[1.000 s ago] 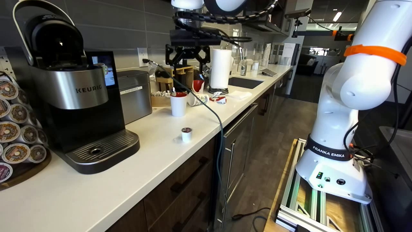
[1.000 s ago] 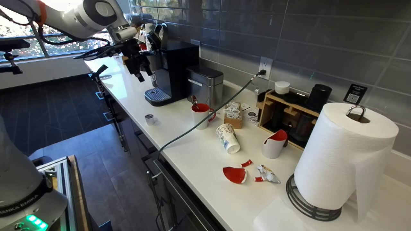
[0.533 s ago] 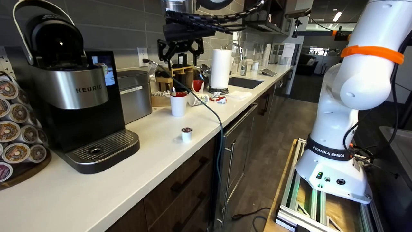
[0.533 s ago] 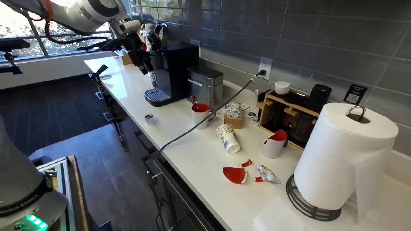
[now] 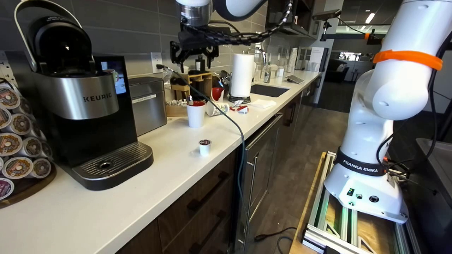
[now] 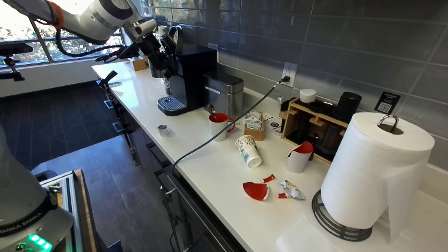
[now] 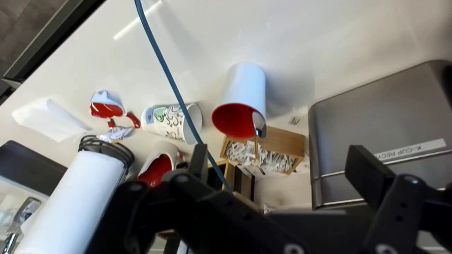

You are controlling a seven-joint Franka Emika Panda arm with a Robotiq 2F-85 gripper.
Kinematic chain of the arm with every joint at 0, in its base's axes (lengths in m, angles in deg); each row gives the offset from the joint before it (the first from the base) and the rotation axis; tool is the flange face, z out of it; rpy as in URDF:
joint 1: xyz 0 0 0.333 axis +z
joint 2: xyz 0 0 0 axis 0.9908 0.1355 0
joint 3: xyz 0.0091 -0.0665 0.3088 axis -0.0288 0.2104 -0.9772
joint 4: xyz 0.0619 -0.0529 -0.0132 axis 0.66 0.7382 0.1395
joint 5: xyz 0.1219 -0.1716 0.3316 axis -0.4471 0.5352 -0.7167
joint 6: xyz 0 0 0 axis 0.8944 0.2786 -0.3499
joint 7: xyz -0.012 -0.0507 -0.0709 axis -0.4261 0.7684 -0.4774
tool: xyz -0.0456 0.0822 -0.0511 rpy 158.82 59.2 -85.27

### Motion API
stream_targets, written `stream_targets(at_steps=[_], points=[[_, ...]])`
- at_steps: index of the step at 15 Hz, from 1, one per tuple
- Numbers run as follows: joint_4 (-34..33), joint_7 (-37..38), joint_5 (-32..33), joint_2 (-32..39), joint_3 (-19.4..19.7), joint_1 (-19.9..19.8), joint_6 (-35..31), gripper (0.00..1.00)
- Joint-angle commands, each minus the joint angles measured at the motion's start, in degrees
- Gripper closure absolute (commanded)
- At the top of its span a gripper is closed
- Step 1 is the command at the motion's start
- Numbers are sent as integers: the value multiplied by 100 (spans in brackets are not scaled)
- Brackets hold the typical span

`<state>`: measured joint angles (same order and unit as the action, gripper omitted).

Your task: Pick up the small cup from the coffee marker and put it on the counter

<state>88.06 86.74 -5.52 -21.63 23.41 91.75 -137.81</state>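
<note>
Jaws spread wide, gripping nothing, and the gripper (image 5: 195, 65) hangs high over the counter (image 5: 173, 151)! Lower down, in an exterior view, a red-lined white mug (image 5: 196, 117) stands upright, a patterned paper cup (image 5: 211, 110) lying just to its right. Nearer, by the front edge, there's the small cup (image 5: 204, 147), upright on the counter, dark top showing. Left of it sits the coffee machine (image 5: 77, 98), its handle raised, a grey box (image 5: 150, 109) just beyond.
</note>
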Motion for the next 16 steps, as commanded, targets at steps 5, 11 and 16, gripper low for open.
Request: stream_targets(at_steps=[5,11,16], points=[[771,-108,1526,149,697,-430,-3095,0],[842,-265,2173,489,1060,-682,-4434,0],[654,62,2588,489,951,-685,-4331,0]])
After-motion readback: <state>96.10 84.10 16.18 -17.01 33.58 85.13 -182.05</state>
